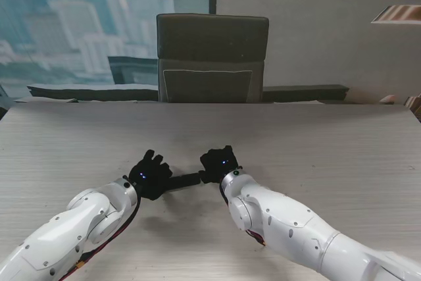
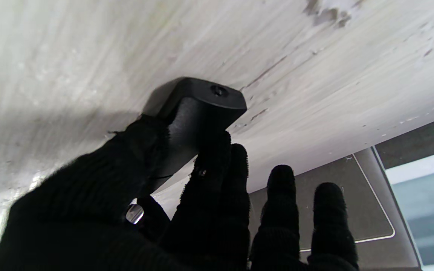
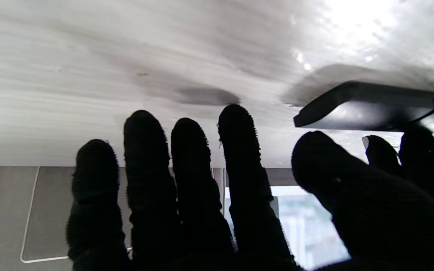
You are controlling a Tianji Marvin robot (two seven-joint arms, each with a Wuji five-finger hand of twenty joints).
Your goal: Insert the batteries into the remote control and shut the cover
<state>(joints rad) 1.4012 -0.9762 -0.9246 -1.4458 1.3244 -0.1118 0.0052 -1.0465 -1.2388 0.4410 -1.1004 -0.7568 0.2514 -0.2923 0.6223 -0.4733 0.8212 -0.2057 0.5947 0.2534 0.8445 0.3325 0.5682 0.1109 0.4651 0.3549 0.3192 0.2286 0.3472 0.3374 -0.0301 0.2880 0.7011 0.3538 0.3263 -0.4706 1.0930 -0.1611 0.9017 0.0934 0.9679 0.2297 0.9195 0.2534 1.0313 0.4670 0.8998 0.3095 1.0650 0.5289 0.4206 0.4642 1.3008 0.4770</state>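
Nearest to me, both white arms rise from the bottom corners and meet over the middle of the pale wood-grain surface. The left hand, in a black glove, grasps one end of the black remote control, thumb and forefinger pinching it (the left wrist view shows that end lifted slightly off the wood, with a small round hole in its face). The right hand sits at the remote's other end, fingers stretched out and apart, holding nothing, with the thumb just beside the remote's flat underside; contact cannot be judged. Farther off, a dark chair stands behind the surface before a window.
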